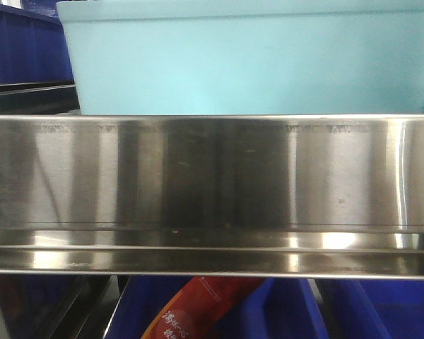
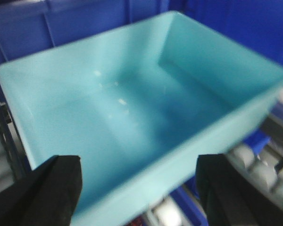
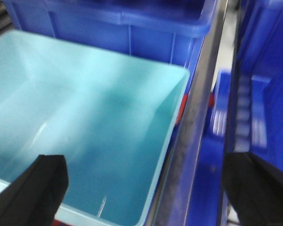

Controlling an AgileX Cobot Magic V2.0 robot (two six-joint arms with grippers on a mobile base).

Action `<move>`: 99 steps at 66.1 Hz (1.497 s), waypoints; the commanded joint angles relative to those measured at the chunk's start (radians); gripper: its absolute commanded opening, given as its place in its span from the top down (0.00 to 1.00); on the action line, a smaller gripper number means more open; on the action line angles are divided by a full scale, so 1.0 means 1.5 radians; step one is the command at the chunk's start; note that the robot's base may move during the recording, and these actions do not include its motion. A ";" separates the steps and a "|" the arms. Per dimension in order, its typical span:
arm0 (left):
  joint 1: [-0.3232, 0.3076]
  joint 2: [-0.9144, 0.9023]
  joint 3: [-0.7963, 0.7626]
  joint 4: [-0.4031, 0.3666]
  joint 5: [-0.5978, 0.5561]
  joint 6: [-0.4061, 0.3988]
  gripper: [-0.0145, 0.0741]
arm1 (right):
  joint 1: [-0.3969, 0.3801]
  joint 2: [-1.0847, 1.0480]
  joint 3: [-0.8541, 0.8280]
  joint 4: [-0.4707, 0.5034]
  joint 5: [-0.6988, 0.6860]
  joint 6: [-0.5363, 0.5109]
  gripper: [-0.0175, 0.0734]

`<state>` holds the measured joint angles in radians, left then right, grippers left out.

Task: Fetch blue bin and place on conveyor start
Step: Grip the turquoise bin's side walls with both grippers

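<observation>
So the wide, shallow pale aqua-blue plastic bin [image 1: 247, 60] is sitting up on the rack, right behind the shiny stainless-steel rack rail [image 1: 212, 191] that fills most of the front view. There are dark royal-blue plastic crates [image 1: 21, 49] behind it and off to the sides. Below the rail a red printed packet [image 1: 198, 311] pokes out of another blue crate.

The left wrist view looks down into the bin [image 2: 132, 117], and it's got nothing in it. The left gripper [image 2: 139, 172] hangs over the near wall, jaws spread wide with one black finger [image 2: 56, 188] at each bottom corner. Pale round rollers [image 2: 247, 157] show just past the bin's right side.

The right gripper [image 3: 144, 181] is the same deal, jaws wide and gripping nothing. It's over the bin's [image 3: 75, 117] corner, where the wall runs just beside the rail [image 3: 198, 103].
</observation>
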<state>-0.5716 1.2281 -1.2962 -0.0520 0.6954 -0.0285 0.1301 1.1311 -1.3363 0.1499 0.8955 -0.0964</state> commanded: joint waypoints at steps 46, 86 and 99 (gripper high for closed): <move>0.137 0.360 -0.312 0.085 0.259 -0.111 0.38 | 0.001 0.326 -0.186 -0.049 0.123 0.096 0.18; 0.140 0.381 -0.316 0.035 0.281 -0.111 0.96 | 0.001 0.376 -0.186 -0.055 0.135 0.097 0.98; 0.133 0.312 -0.316 0.046 0.302 -0.111 0.96 | 0.001 0.308 -0.186 -0.059 0.135 0.097 0.98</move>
<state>-0.3605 1.7795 -1.7562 0.0078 1.1365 -0.2021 0.1301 1.6708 -1.6062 0.0803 1.1082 0.0653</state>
